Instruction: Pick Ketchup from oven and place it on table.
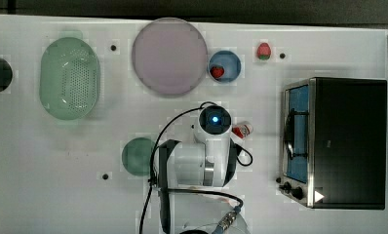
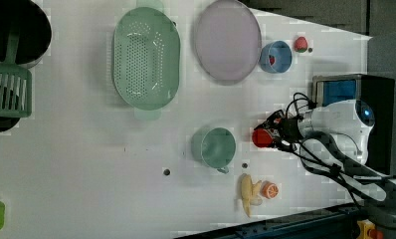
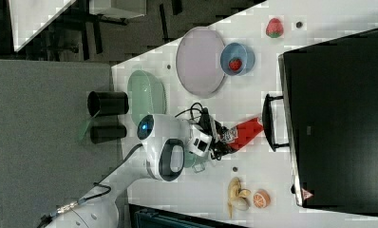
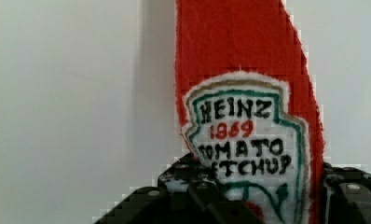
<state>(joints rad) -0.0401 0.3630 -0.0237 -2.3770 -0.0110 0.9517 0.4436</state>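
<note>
We see gripper clamped on ketchup bottle, near label end; bottle clear of oven, over table, ready for set-down.

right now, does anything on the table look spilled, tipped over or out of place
Nothing looks spilled or broken. The ketchup bottle lies level in the hand rather than upright, just off the oven's shut door. One strawberry sits loose on the table while another is in the blue bowl.

You had a red Ketchup with white-green label, black oven with blue glass, white table.
</note>
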